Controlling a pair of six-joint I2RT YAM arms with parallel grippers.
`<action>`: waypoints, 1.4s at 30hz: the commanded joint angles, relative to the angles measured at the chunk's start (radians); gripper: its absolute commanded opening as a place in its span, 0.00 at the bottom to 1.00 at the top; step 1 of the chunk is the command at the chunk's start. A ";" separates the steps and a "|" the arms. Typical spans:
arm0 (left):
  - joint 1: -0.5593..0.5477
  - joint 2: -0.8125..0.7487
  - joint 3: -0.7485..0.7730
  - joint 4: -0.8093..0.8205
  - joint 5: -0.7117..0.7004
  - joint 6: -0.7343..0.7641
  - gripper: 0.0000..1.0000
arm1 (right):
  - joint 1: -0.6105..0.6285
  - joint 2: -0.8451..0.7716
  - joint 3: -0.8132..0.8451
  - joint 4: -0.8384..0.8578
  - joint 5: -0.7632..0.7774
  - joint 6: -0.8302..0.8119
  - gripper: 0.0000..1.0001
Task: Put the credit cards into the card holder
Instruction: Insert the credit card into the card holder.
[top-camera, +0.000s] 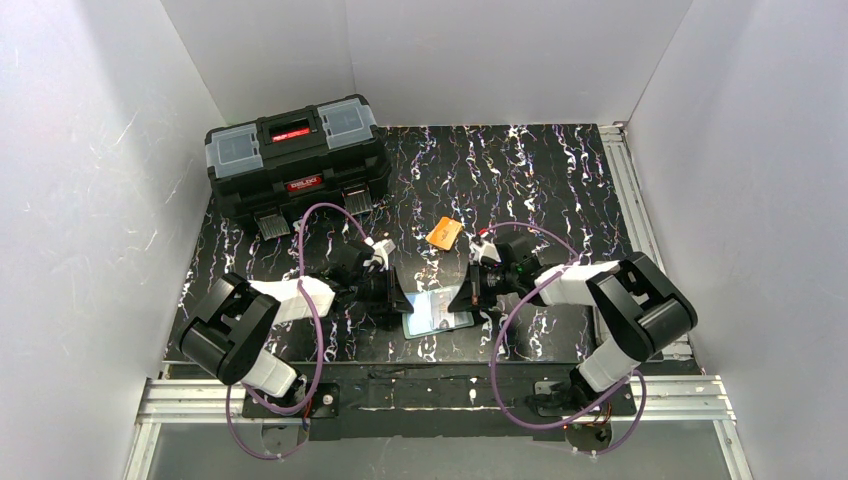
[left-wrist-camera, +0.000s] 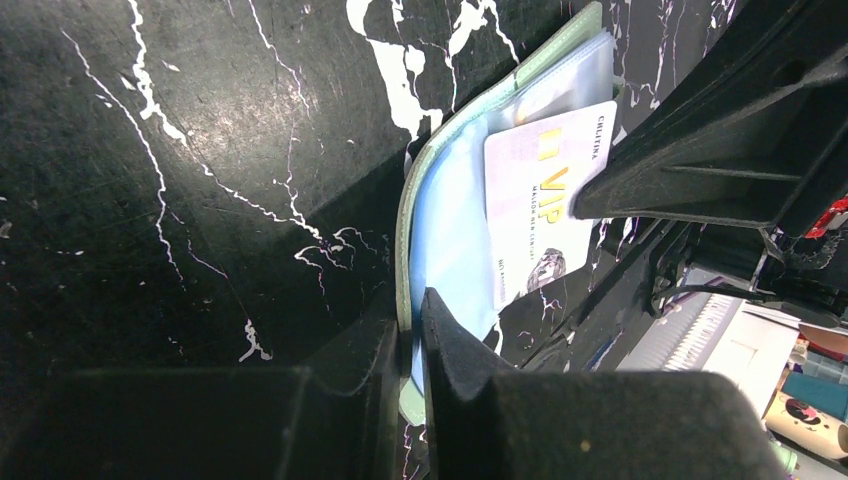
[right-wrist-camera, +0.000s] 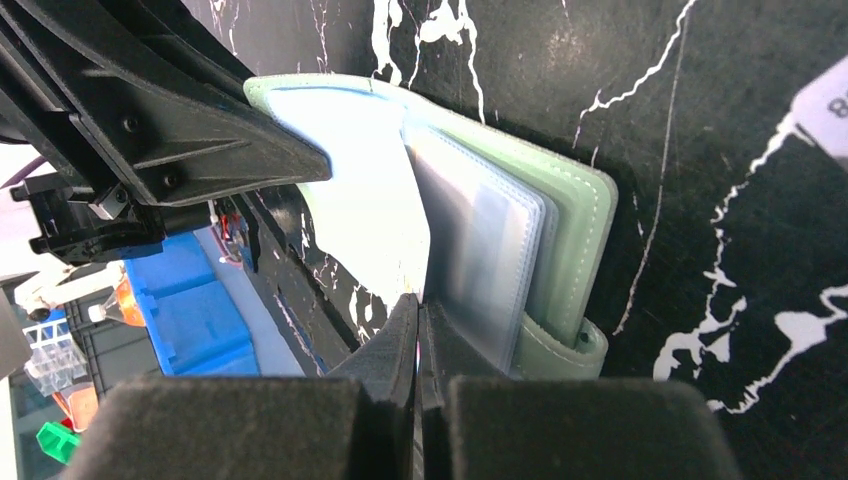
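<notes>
- Top external view, nearest first: the wallet (top-camera: 437, 312) lies open on the table (top-camera: 560, 180) just ahead of the arm bases, between the two grippers
- Left gripper (left-wrist-camera: 410, 322), in its wrist view: jaws pinched almost closed on the rim of the wallet's mint cover; this grip likely holds the flap open and stops the wallet sliding while a card goes in
- Right gripper (right-wrist-camera: 418, 312), in its wrist view: jaws fully closed on the white card, which shows there only as a thin edge between the fingers
- White card (left-wrist-camera: 545, 215): held over the wallet's inside, one end against the sleeves; whether it has entered a slot cannot be told; the low, slanted hold suits sliding it in edgewise
- Look of the white card: pale face, gold "VIP" letters, faint lines of print, a small dark figure near one end
- Look of the wallet: mint-green outside with a stitched border, pale blue lining, a stack of clear plastic sleeves (right-wrist-camera: 480, 250) fanned at the spine, a green snap tab (right-wrist-camera: 560, 350) at the near corner
- Orange card (top-camera: 445, 234): flat on the table just beyond the wallet, apart from both grippers; not yet loaded, so by my reckoning the task is at its first card
- Toolbox (top-camera: 297, 160): black, closed, at the far left; no part in this step
</notes>
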 joint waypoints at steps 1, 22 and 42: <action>0.001 -0.038 -0.006 -0.018 -0.005 0.015 0.10 | 0.015 0.032 0.043 -0.044 -0.026 -0.051 0.01; 0.001 -0.046 -0.004 -0.016 0.005 0.017 0.10 | 0.006 0.071 0.135 -0.191 -0.030 -0.157 0.01; 0.001 -0.048 -0.006 -0.007 0.008 0.018 0.22 | 0.008 0.165 0.223 -0.213 -0.101 -0.187 0.01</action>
